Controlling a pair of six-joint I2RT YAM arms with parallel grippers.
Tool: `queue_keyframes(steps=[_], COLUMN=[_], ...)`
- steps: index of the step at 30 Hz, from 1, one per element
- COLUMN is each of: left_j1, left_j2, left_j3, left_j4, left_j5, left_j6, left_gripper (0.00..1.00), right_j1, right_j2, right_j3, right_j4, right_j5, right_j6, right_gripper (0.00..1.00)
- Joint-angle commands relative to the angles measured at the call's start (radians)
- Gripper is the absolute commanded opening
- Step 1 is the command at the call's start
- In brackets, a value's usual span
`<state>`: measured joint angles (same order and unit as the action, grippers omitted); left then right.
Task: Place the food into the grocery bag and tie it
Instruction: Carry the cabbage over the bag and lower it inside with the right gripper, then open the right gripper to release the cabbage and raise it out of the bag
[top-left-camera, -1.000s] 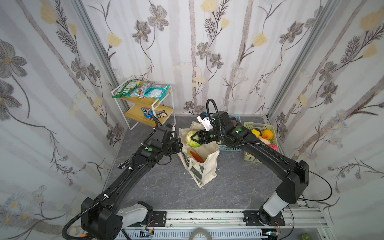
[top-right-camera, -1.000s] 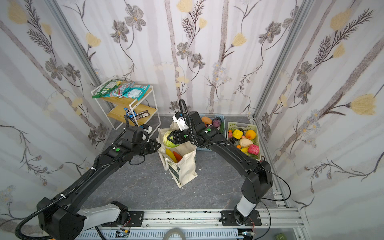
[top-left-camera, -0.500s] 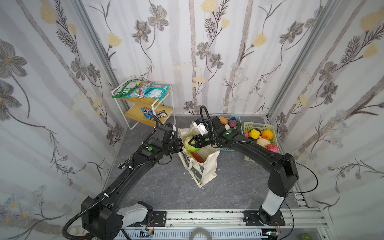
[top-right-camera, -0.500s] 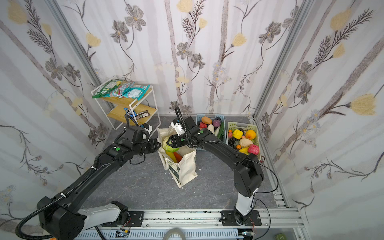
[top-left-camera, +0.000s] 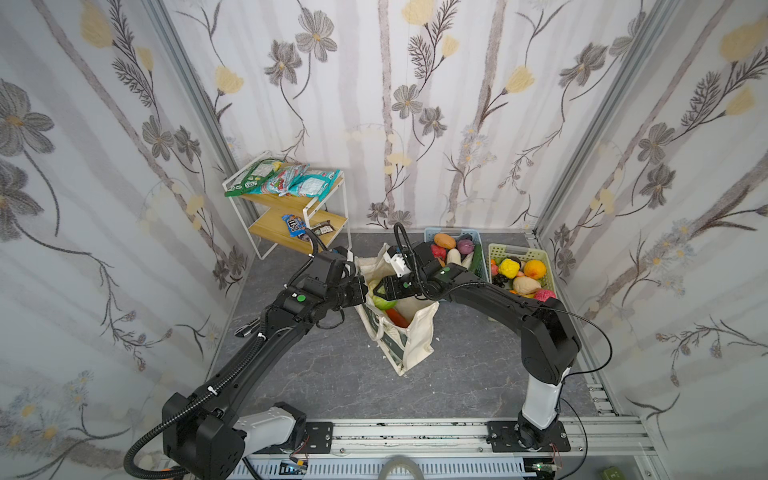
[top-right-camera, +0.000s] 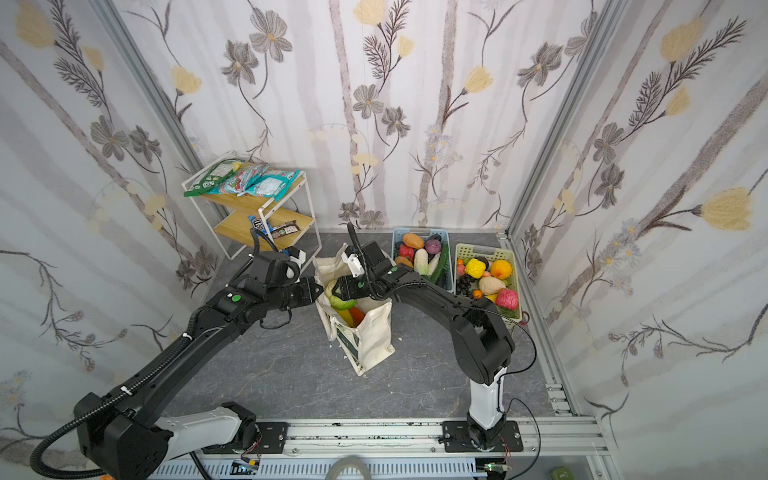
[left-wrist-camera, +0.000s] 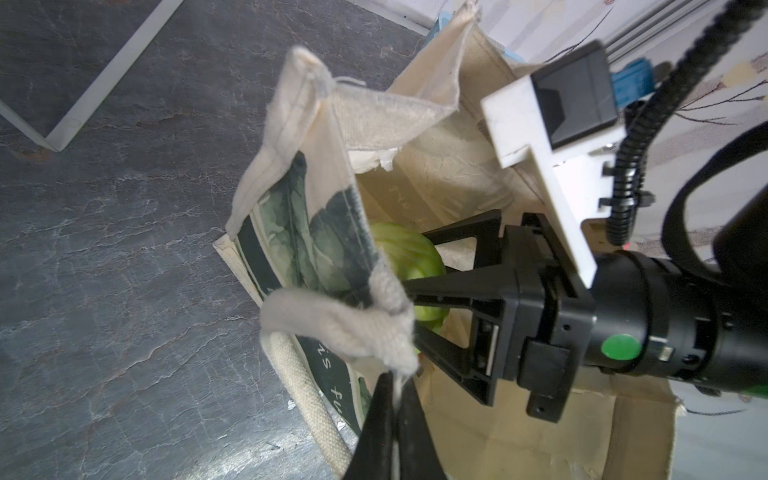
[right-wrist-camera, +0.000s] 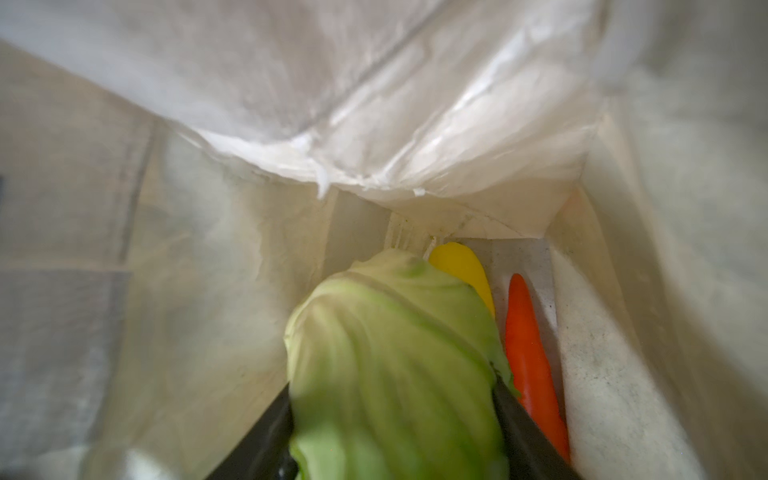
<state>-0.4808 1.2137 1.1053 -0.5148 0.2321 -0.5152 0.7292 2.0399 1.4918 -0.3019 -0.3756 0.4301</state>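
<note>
Near the middle of the grey worktop (top-left-camera: 332, 374), a little toward its back edge, the grocery bag (top-left-camera: 409, 340) stands upright with its mouth pulled open. Both top views show it just in front of the blue basket (top-left-camera: 478, 239), which holds toy vegetables. The pale green basket (top-left-camera: 505, 249) sits beside that, near the back right corner, filled with toy fruit.

The left jaws are pressed flat together on the bag's left rim. In the left wrist view their tips pinch a bunch of cream fabric (left-wrist-camera: 365, 328) where a strap handle (left-wrist-camera: 307, 399) meets the leaf-printed side. The fabric is drawn taut there and the mouth is held wide.

The right jaws reach in over the bag's top from the right. They stand partway open, one finger on each side of the green cabbage (right-wrist-camera: 395, 365), gripping it just inside the mouth. The right wrist view is blurred on the cabbage. Deeper in the bag, an orange carrot (right-wrist-camera: 530, 365) lies along one wall, and a yellow fruit (right-wrist-camera: 463, 270) lies next to it, partly hidden behind the cabbage.

At the back left corner stands a two-tier shelf rack (top-left-camera: 270, 226). Green and blue snack packets (top-left-camera: 291, 183) are on its upper shelf.
</note>
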Motion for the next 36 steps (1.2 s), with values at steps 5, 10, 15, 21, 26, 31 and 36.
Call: queue_keyframes(steps=[5, 10, 15, 21, 26, 31, 36], left_j1=[-0.005, -0.006, -0.005, -0.006, -0.007, -0.007, -0.006], left_j2=[-0.009, -0.014, -0.016, -0.014, -0.014, -0.017, -0.019], left_j3=[-0.005, -0.014, -0.015, -0.020, -0.021, -0.022, -0.024], left_j4=[-0.005, -0.006, -0.004, -0.003, -0.002, -0.004, -0.006], left_j5=[0.000, -0.002, -0.001, 0.000, -0.002, -0.010, -0.018], left_j6=[0.000, -0.003, -0.002, -0.005, -0.006, -0.006, -0.007], left_gripper=[0.00, 0.00, 0.00, 0.00, 0.00, 0.00, 0.00], right_j1=[0.005, 0.007, 0.009, 0.014, 0.016, 0.014, 0.004], right_j2=[0.027, 0.054, 0.090, 0.134, 0.138, 0.094, 0.016], right_j3=[-0.044, -0.054, -0.052, -0.060, -0.071, -0.064, -0.043], right_j4=[0.111, 0.114, 0.097, 0.073, 0.078, 0.078, 0.067], right_j5=[0.036, 0.050, 0.052, 0.053, 0.050, 0.040, 0.031], right_j6=[0.056, 0.061, 0.054, 0.049, 0.049, 0.047, 0.045], right_gripper=[0.59, 0.59, 0.59, 0.63, 0.70, 0.77, 0.79])
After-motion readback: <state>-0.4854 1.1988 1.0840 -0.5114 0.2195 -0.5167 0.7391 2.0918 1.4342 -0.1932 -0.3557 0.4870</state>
